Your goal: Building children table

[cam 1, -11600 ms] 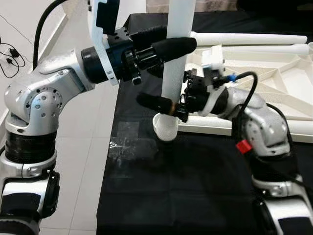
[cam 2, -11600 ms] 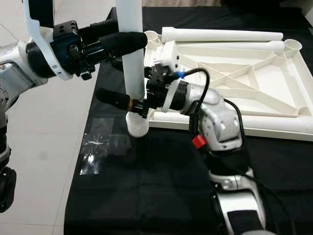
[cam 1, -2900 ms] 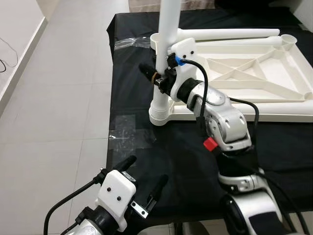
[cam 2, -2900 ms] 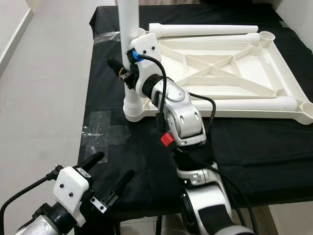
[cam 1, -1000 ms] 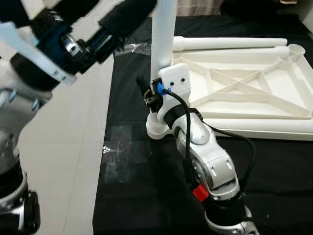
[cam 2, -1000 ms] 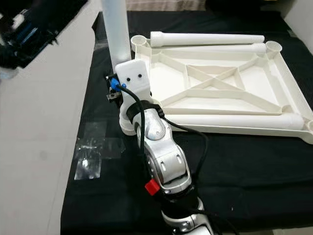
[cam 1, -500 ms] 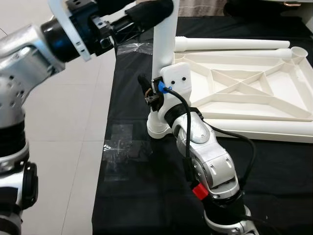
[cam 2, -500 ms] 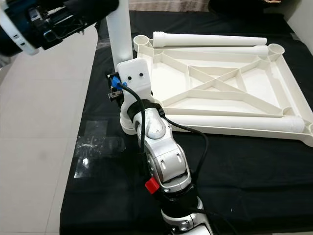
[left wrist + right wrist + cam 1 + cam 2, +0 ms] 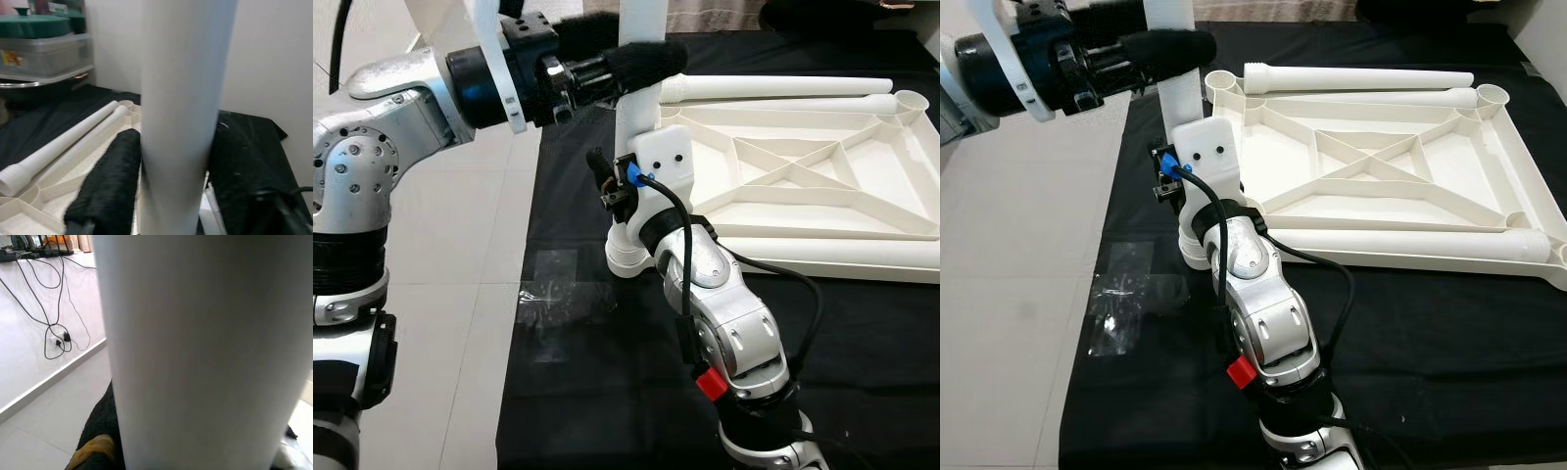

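- Left eye view: the left gripper [image 9: 641, 61] brackets the upright table leg [image 9: 636, 103] high up, one finger on each side. The right gripper [image 9: 610, 192] sits clamped on the leg lower down, just above the corner socket [image 9: 628, 259].
- Right eye view: the tabletop [image 9: 1381, 171] lies upside down beside both grippers; loose legs [image 9: 1361, 76] rest on it.
- Left wrist view: fingers [image 9: 105, 186] flank the leg closely; firm contact cannot be confirmed.
- Right wrist view: leg pressed against finger [image 9: 98, 440].
- Judgement: two-handed seating or twisting of the leg is resuming.
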`<state>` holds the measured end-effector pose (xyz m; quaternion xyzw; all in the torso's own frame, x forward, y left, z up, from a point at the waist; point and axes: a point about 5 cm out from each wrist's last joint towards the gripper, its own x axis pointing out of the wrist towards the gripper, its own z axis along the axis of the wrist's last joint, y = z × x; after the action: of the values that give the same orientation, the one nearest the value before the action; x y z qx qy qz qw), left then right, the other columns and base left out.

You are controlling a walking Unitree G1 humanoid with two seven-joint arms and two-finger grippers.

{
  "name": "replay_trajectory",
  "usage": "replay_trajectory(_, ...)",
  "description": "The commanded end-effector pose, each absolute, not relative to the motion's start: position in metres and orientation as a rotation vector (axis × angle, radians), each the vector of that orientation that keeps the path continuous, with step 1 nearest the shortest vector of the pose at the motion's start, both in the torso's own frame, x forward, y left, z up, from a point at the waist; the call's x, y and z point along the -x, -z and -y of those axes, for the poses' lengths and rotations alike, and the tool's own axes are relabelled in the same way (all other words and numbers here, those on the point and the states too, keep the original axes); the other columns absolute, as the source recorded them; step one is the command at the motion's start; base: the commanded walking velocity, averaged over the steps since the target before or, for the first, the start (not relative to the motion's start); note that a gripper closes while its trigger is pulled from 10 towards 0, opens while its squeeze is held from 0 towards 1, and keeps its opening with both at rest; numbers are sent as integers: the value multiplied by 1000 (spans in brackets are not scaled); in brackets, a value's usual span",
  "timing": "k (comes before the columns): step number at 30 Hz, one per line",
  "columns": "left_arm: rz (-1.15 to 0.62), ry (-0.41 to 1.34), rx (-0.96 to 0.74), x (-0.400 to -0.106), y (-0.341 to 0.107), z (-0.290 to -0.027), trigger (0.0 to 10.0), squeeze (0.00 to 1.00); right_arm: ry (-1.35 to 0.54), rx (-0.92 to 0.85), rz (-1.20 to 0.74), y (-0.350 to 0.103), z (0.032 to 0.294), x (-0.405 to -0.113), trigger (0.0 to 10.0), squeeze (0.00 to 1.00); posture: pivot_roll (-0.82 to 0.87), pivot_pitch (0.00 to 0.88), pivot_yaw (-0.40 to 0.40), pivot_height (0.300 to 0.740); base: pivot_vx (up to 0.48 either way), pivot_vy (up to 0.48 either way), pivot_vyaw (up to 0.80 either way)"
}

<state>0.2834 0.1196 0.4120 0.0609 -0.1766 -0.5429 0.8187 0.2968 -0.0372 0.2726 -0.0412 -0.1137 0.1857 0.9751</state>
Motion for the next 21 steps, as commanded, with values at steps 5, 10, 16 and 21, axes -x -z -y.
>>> replay_trajectory(5,379,1167,-178,-283,-414,-119,0,0,-317,102,9,-232,48,-309,10000,0,76,295,9,740,0,0,0)
replay_trajectory(10,375,1175,-180,-282,-414,-119,0,0,-358,85,54,-240,48,-309,10000,1000,74,295,10,740,0,0,0)
replay_trajectory(16,371,1183,-186,-282,-413,-118,0,0,-477,77,159,-255,47,-309,10000,1000,70,296,12,740,0,0,0)
replay_trajectory(21,373,1198,-186,-281,-412,-117,0,0,-776,62,241,-279,57,-310,10000,1000,68,292,18,740,0,0,0)
